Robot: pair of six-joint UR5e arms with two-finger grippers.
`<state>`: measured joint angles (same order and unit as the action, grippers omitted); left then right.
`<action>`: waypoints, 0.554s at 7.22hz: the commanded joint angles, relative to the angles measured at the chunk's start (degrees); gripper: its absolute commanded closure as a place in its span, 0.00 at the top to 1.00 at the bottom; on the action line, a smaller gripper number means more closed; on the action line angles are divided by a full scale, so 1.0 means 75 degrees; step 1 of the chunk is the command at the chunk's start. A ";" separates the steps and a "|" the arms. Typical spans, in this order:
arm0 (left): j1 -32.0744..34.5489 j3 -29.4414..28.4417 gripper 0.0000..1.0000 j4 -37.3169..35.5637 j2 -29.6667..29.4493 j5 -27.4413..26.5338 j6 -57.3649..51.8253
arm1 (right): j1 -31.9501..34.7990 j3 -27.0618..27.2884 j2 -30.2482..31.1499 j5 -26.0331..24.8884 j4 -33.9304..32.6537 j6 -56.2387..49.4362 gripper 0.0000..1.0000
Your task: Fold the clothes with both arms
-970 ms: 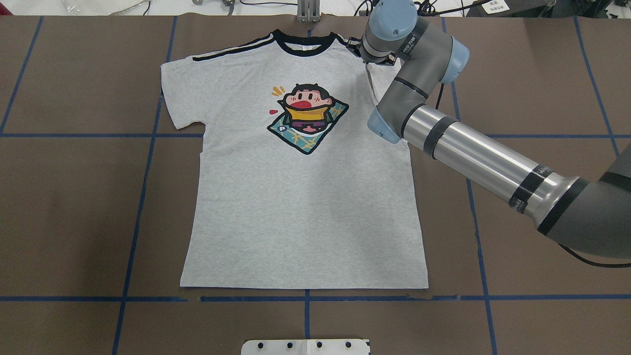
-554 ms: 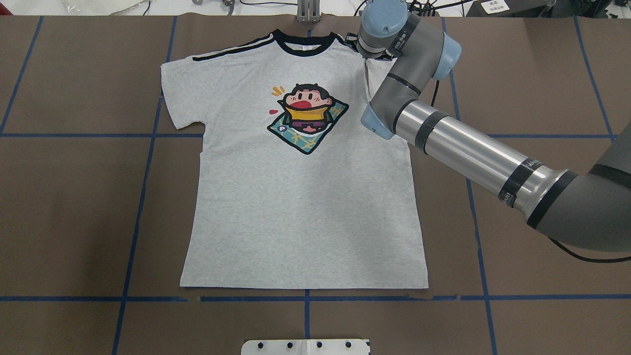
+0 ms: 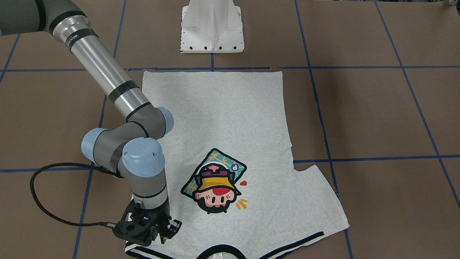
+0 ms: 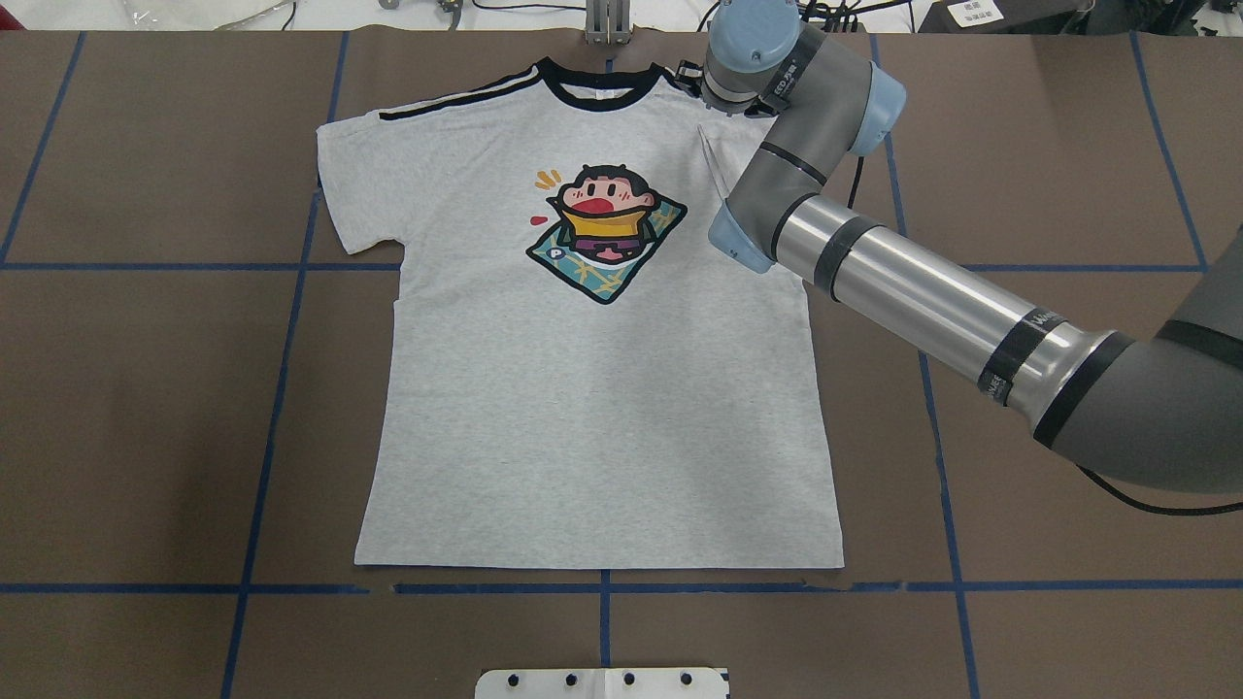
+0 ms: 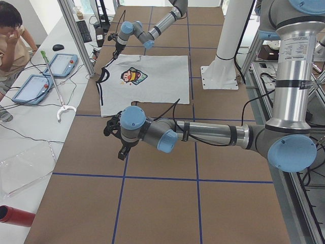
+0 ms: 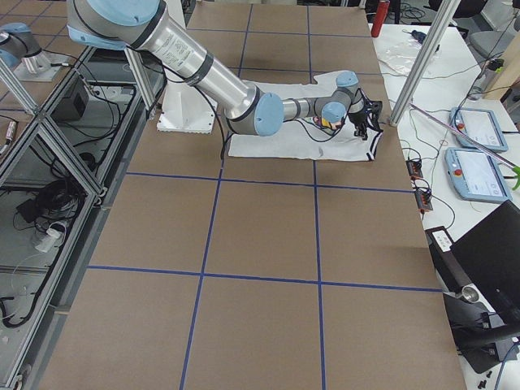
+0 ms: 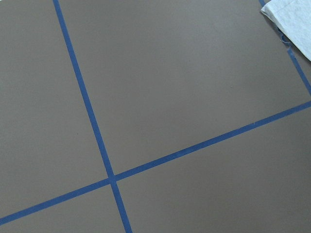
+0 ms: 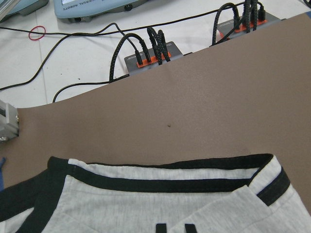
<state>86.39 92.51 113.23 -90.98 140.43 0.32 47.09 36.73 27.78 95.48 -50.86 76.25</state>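
The light grey T-shirt (image 4: 602,417) lies flat and face up, collar at the table's far edge; it also shows in the front view (image 3: 230,118). My right gripper (image 3: 163,232) is low over the shoulder beside the collar. It is opening at the sleeve, which is folded in over the chest with a crease (image 4: 714,165). The right wrist view shows the black collar and striped shoulder (image 8: 146,184). My left gripper (image 5: 122,151) hangs over bare table off the shirt's side; it is wide open. Its wrist view shows only a shirt corner (image 7: 291,24).
The white pedestal base (image 3: 212,28) stands at the robot's side of the table. Blue tape lines cross the brown table (image 4: 146,388). Cables and plug boxes (image 8: 146,56) lie just past the far edge. An operator (image 5: 12,35) sits beside pendants there.
My right wrist has moved a little left toward the collar, dragging the sleeve, so its folded edge now lies further in over the chest. The rest of the shirt has not moved.
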 commanded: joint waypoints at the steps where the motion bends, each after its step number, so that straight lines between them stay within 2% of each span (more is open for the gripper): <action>1: -0.0407 -0.0007 0.99 0.0231 -0.0359 0.0014 0.0990 | 0.0026 0.0502 0.0139 0.0170 -0.0004 -0.1138 1.00; 2: -0.0607 -0.0088 0.99 0.0254 -0.0524 0.0176 0.1824 | 0.0072 0.1781 0.0906 0.0450 -0.0097 -0.1248 1.00; 4: -0.1332 -0.0217 1.00 0.0429 -0.1261 0.0319 0.3392 | 0.0189 0.4114 0.1904 0.0802 -0.1335 -0.1179 1.00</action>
<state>79.54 91.58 115.47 -97.31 142.55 17.53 47.95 56.80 37.15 99.77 -56.03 67.58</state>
